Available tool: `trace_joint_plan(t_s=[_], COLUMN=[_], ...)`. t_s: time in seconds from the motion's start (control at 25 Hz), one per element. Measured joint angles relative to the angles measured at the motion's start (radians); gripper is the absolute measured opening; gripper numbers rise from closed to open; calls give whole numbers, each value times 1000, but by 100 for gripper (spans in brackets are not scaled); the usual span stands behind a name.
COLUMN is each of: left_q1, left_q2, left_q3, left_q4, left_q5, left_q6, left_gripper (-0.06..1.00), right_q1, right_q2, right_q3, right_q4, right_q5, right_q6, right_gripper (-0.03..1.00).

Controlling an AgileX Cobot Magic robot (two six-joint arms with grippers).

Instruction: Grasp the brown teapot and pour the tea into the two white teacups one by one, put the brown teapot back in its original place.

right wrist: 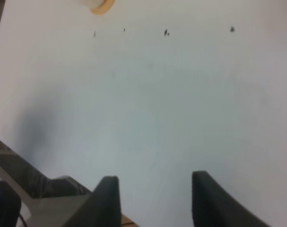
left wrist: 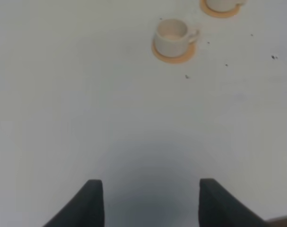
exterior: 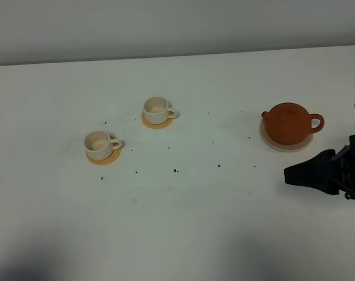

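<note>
Exterior high view is showing the brown teapot (exterior: 289, 122) sitting upright on its pale beige disc (exterior: 269, 141) at the right side of the white table (exterior: 183, 234), with nothing gripping it. Its loop handle is pointing toward the right arm's side and its spout toward the cups. That probably suits a grasp from the right and a pour leftward without much turning. The two white teacups are standing well apart from the pot and from each other, the nearer teacup (exterior: 99, 144) and the farther teacup (exterior: 157, 109) each resting on its own orange coaster (exterior: 107, 159). This spacing is likely giving each pour a separate target. Whether they are holding tea is too unclear to tell, as their insides are only looking pale. Dark specks (exterior: 175, 171) are lying scattered between the cups and the pot. The right gripper (exterior: 289, 174) is hovering near the teapot on the camera's side, not touching it. In the right wrist view its claw (right wrist: 155, 198) is released, with both fingers spread over bare table. The left gripper (left wrist: 150, 203) is likewise hanging with its fingers apart and empty. It is facing the nearer cup from well back, apparently keeping out of the pouring path.
</note>
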Motion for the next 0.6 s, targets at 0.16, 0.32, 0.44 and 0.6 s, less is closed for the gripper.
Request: trace_joint_plan(t_s=[0.16, 0.32, 0.44, 0.6], left_q1=[71, 74, 74, 74], left_q2=[-14, -14, -14, -14], left_q3=[1, 1, 1, 1], left_q4=[0, 1, 1, 4], left_q5=[1, 1, 1, 1], left_q6=[3, 3, 3, 3], left_gripper=[46, 46, 46, 46], right_q1=[0, 0, 0, 0], right_q2=[0, 0, 1, 2], right_q3=[-31, -74, -122, -195], right_q4=[3, 14, 20, 22], right_q5=[-1, -1, -7, -63], right_q6=[0, -17, -64, -150], right_gripper=[37, 37, 37, 37])
